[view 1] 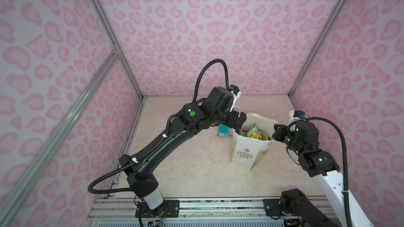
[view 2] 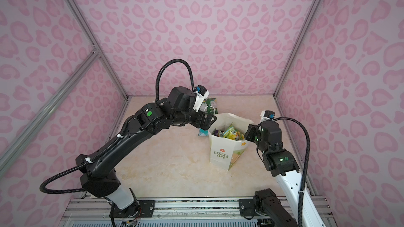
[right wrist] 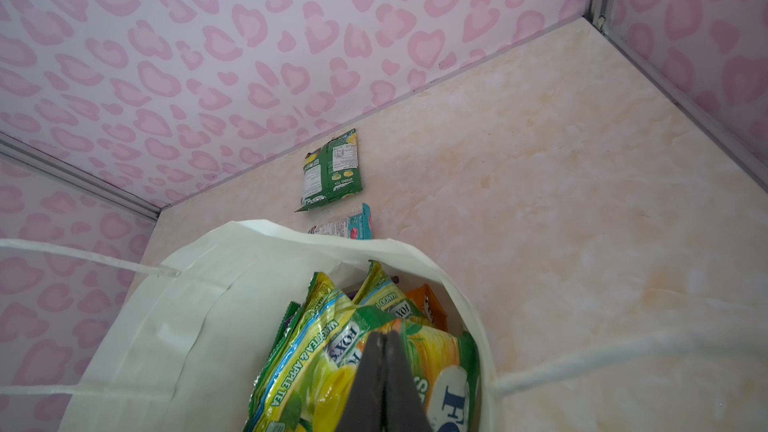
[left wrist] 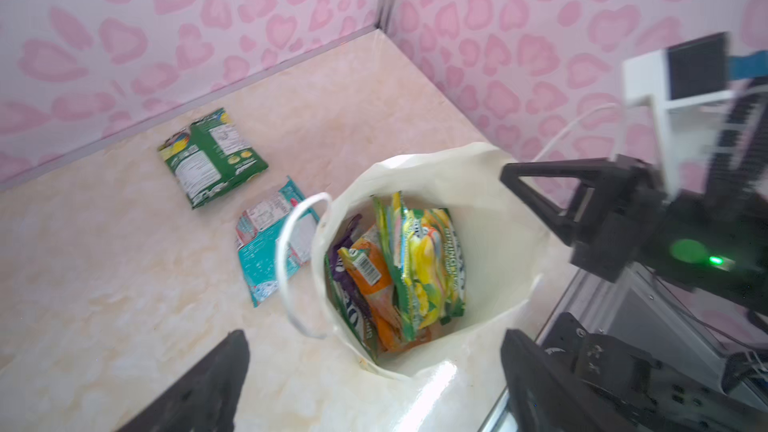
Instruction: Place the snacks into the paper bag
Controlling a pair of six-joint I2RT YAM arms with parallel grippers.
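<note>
Left gripper (left wrist: 374, 334), fingers spread and empty at the frame's bottom, is nearer the teal-white packet (left wrist: 266, 243), which lies centre-left just beside the paper bag (left wrist: 478, 201), long axis slanting toward lower left; dark green packet (left wrist: 212, 157) upper left. Right gripper (right wrist: 384, 340), pinched shut, sits at the bag's mouth.

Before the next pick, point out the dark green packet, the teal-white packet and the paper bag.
dark green packet (left wrist: 212, 155): left wrist view, middle of its printed back.
teal-white packet (left wrist: 259, 261): left wrist view, plain teal area beside the label.
paper bag (left wrist: 498, 243): left wrist view, bare inner wall.
</note>
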